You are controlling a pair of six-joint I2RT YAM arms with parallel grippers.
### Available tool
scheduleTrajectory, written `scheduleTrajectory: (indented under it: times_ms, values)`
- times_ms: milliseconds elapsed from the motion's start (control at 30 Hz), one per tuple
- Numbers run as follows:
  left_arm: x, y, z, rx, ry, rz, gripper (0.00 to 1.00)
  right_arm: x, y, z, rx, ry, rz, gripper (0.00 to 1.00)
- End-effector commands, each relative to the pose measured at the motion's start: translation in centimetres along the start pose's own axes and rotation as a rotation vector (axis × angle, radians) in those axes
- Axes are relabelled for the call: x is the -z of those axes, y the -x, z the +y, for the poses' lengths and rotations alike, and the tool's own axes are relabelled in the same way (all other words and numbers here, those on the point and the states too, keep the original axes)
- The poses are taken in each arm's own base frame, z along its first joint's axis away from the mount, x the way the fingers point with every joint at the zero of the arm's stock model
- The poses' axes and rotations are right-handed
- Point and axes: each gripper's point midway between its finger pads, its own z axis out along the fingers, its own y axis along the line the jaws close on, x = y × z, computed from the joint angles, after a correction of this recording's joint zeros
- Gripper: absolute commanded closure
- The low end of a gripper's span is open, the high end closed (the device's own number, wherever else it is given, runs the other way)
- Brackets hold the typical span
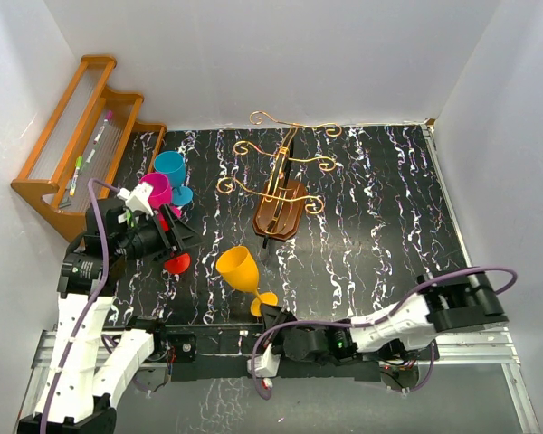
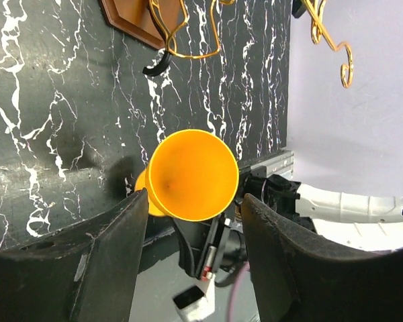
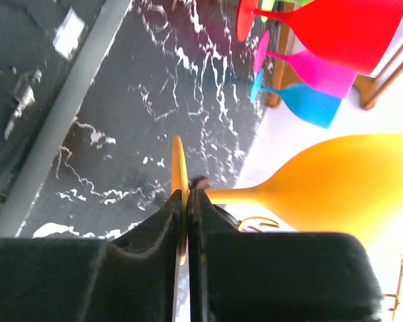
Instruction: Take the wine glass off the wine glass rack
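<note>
Right wrist view showed the right gripper [image 3: 187,201] clamped on the foot of the orange wine glass [image 3: 322,188] by the counter's near edge, off the wine glass rack [image 1: 281,203]; left gripper [image 2: 195,198] agape; we judged handover to the left gripper next.

Robot-manipulation laboratory cell. Plain white panel walls [image 1: 253,54] box in a black marble-patterned tabletop [image 1: 380,226]. The left arm [image 1: 81,353] and right arm [image 1: 407,316], white and black, are mounted on an aluminium rail [image 1: 493,348] at its near edge, trailing purple cables [image 1: 462,271].

The parted left end effector [image 2: 195,201] faces an orange wine glass [image 2: 193,176].
</note>
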Motion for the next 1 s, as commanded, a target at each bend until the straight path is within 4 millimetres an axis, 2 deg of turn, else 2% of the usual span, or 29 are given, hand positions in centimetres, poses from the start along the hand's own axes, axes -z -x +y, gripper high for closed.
scheduleTrajectory:
  times_ms: [0,400,667,733,867,900,967]
  values:
    - [0.2,-1.9,-0.1,-0.004,-0.031,0.066,0.44,0.3,-0.3,-4.7,0.175,-0.234,0.105,0.92]
    - [-0.8,-4.9,1.8,-0.003,-0.023,0.160,0.45,-1.0,1.1,-6.9,0.261,-0.332,0.089,0.92]
    - [-1.2,-5.3,2.5,-0.007,-0.008,0.176,0.48,-2.1,1.8,-8.0,0.286,-0.356,0.077,0.92]
    - [-1.3,-5.5,2.9,-0.011,0.000,0.185,0.56,-2.2,1.9,-8.2,0.290,-0.358,0.077,0.92]
    - [-1.1,-5.2,3.2,-0.027,0.032,0.180,0.96,-2.3,1.7,-8.1,0.284,-0.356,0.088,0.92]
    - [-1.0,-5.0,3.2,-0.034,0.043,0.172,1.00,-2.3,1.6,-7.9,0.282,-0.353,0.094,0.92]
    - [-0.7,-4.2,3.2,-0.052,0.074,0.146,1.00,-2.2,1.0,-7.7,0.266,-0.349,0.119,0.91]
